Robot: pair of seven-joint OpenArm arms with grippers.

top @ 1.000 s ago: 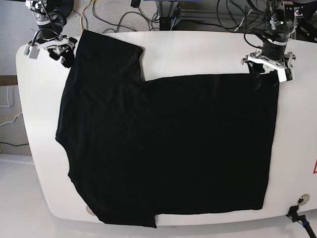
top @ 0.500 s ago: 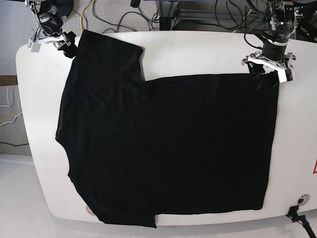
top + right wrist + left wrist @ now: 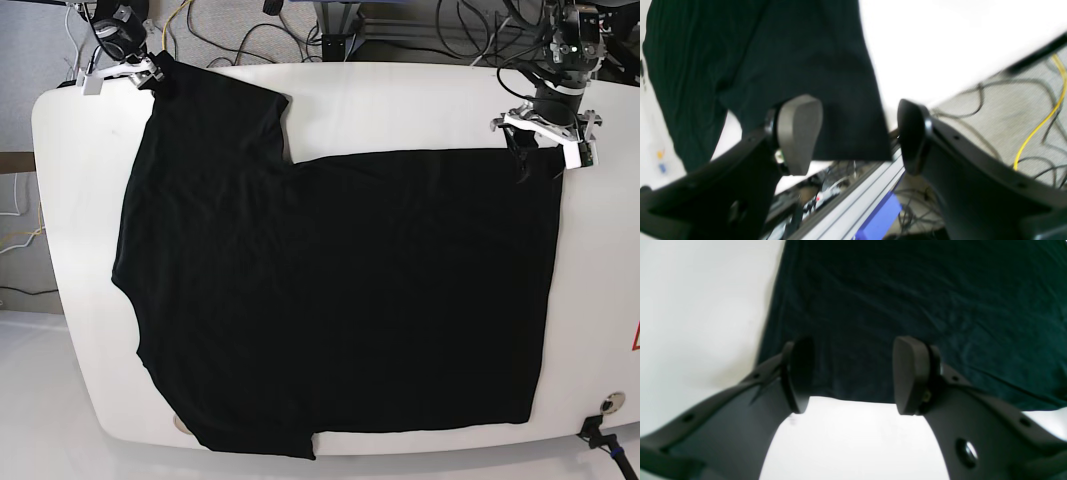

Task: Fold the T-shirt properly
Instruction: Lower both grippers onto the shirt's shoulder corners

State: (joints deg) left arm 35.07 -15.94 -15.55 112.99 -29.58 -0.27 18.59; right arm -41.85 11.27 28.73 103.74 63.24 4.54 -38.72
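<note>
Both sets of jaws stand apart, gripping nothing. The left gripper (image 3: pixel 540 135) hovers over the upper-right corner of the T-shirt (image 3: pixel 340 300), which lies spread on the desk (image 3: pixel 400 105); the right gripper (image 3: pixel 120 72) sits beyond the sleeve at upper left.

Base view overhead, far, both wrist views close, low, sharing the T-shirt (image 3: pixel 340 290)

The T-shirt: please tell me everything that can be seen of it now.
The T-shirt is plain black soft cloth with faint wrinkles, lying flat on the white table. No print shows. One short sleeve points to the far side; another reaches the near table edge. The left gripper stands open over its far hem corner, which lies flat between the fingers. The right gripper is open at the far sleeve's end, by the table edge. Whether either touches the cloth cannot be told.
</note>
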